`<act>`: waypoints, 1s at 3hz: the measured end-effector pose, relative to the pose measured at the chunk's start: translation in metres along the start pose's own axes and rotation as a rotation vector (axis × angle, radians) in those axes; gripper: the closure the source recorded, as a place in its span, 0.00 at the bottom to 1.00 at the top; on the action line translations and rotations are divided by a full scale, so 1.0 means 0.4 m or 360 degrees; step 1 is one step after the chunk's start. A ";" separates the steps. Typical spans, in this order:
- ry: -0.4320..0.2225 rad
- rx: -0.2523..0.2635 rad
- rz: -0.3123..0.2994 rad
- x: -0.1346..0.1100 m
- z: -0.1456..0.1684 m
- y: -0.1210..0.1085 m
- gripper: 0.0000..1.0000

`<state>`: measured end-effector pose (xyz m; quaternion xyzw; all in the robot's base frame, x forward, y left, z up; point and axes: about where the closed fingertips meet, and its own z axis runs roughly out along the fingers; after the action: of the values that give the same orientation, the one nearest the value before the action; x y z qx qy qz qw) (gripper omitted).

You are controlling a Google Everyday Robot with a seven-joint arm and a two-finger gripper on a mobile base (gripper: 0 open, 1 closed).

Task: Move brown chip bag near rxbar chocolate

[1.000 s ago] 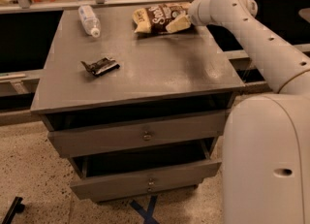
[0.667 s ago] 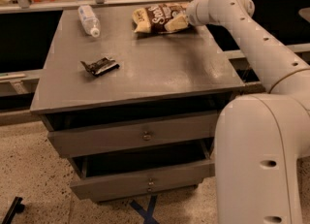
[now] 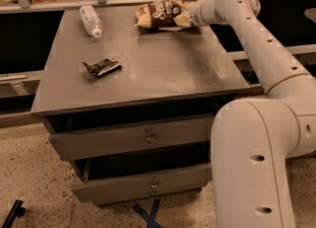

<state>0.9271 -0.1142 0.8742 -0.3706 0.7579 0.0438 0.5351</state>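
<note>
Though it has no part in the task, floor (image 3: 39, 182): speckled, with a blue tape mark (image 3: 148, 213) at 6 o'clock below the cabinet.
Drawers (image 3: 148, 137): two, on the near face of the cabinet, not involved.
Robot body (image 3: 252, 172): large white shell at 4 o'clock, with the arm (image 3: 256, 39) rising from it toward 1 o'clock over the far right corner.
Table top (image 3: 163, 69): grey and flat. It carries all three loose items.
Rxbar chocolate (image 3: 102, 67): small dark wrapper lying flat at about 9 o'clock of the top's middle, on its own and well apart from everything else.
Water bottle (image 3: 91, 20): clear, lying on its side at 11 o'clock near the far left corner. It is not a task item.
Brown chip bag (image 3: 160, 16): at 12 to 1 o'clock along the far edge, well apart from the bar.
Gripper (image 3: 190, 19): at the bag's 3 o'clock end, touching or just beside it. I cannot tell whether it is apart, together or clamped on the bag.
Done: the reach to the bag appears complete.
Left: getting a hold, if it has none yet, then carrying or sliding the bag toward 7 to 8 o'clock across the top, setting it down near the bar and letting go.
Progress: early, in my judgement, since the bag lies nowhere near its goal.
</note>
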 end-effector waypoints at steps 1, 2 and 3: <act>0.0003 -0.0046 -0.0018 -0.003 -0.005 0.003 0.83; 0.0004 -0.0107 -0.0027 -0.023 -0.044 0.008 1.00; 0.0000 -0.0187 -0.0030 -0.053 -0.096 0.023 1.00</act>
<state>0.8948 -0.1146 0.9053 -0.4084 0.7506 0.0833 0.5127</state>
